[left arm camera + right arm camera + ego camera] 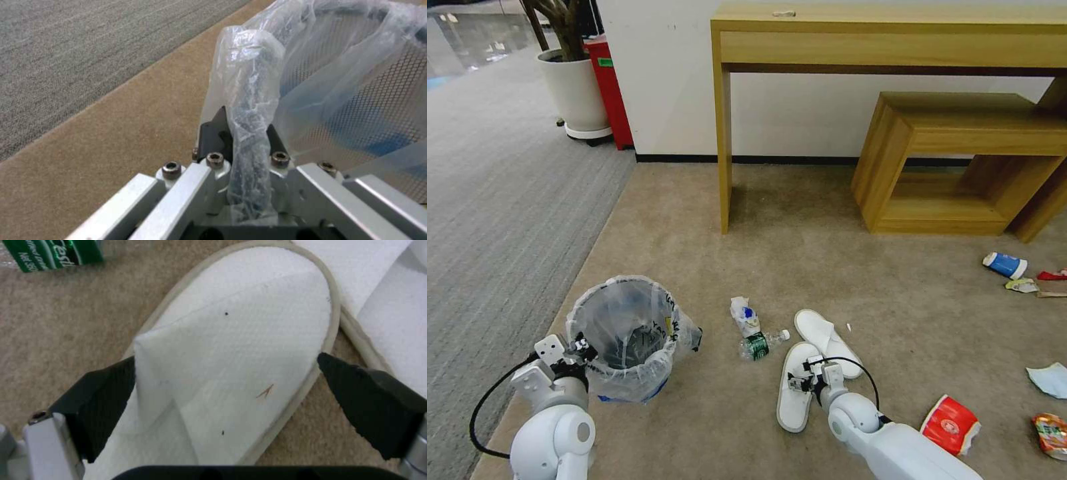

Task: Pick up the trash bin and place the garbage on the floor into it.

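Note:
The trash bin (627,337), black mesh with a clear bag liner, stands at the carpet's left edge. My left gripper (579,352) is shut on its near rim; in the left wrist view the bag-wrapped rim (251,83) runs between the fingers (212,133). Two white slippers lie side by side: the far one (827,337) and the near one (794,400). My right gripper (800,383) hangs open just over the near slipper (249,323), its pads (106,396) on either side of the upper. A green-labelled bottle (759,345) lies left of the slippers.
More garbage lies to the right: red-white packet (950,423), orange wrapper (1050,433), pale blue mask (1050,379), blue-white cup (1006,265), red wrapper (1052,274). A wooden desk (894,40) and low bench (960,160) stand against the wall. A plant pot (574,90) and a red box (610,87) stand at the back left.

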Tool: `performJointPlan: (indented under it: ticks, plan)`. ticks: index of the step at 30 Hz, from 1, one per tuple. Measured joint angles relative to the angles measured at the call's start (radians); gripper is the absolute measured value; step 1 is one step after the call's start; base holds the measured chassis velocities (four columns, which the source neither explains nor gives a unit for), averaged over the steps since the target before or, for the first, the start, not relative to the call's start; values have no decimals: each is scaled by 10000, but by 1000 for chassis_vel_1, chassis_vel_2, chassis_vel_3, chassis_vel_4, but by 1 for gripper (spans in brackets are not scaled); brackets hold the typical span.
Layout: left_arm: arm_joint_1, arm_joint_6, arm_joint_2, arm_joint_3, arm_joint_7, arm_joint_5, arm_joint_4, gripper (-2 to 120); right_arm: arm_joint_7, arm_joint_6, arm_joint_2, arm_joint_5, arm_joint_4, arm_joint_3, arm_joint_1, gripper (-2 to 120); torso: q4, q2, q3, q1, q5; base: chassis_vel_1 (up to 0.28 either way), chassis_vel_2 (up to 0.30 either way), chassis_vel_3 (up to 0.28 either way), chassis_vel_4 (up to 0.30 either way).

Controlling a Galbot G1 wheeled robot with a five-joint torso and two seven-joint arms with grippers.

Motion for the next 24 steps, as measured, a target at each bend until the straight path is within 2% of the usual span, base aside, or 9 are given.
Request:
performJointPlan:
  ticks: [13,16,23,24]
  plan:
    - [-13,-70,1,28,21,-4,74,2,45,172,114,-171,-329,-62,109,99,0,0,0,0,-1,0,0,0,0]
    - [-37,-98,-1,33,22,-3,94,2,46,214,112,-204,-349,-61,109,95,0,0,0,0,-1,0,0,0,0]
    - [-59,-141,-40,107,29,28,103,2,13,329,41,-258,-353,-32,100,65,0,0,0,0,0,0,0,0,0]
    - [-59,-141,-40,107,29,28,103,2,13,329,41,-258,-353,-32,100,65,0,0,0,0,0,0,0,0,0]
